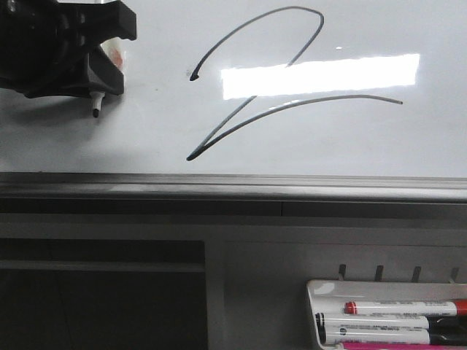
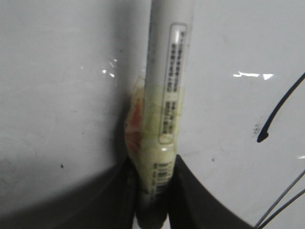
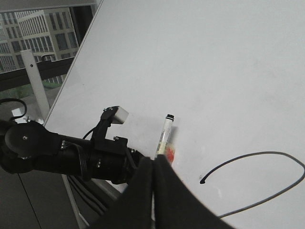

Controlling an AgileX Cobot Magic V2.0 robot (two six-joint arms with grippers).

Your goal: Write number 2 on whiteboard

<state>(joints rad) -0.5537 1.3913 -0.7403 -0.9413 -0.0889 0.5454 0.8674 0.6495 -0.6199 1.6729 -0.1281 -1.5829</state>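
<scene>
The whiteboard (image 1: pixel 146 138) carries the number 2 (image 1: pixel 219 133), a thin black slanted stroke with a rounded top loop and a long tail running right. My left gripper (image 1: pixel 106 76) is at the board's upper left, shut on a white marker (image 1: pixel 95 106) whose tip points at the board left of the 2's start. In the left wrist view the marker (image 2: pixel 164 86), wrapped in yellowish tape, sits between the jaws of the gripper (image 2: pixel 155 191). The right gripper (image 3: pixel 153 164) is shut and empty, away from the board; its view shows the marker (image 3: pixel 164 136) and part of the stroke (image 3: pixel 267 155).
The board's grey metal edge (image 1: pixel 219 186) runs across below the 2. A small white tray (image 1: pixel 315 306) at the lower right holds a red marker (image 1: pixel 401 307) and other markers. The left arm (image 3: pixel 71 157) reaches across in the right wrist view.
</scene>
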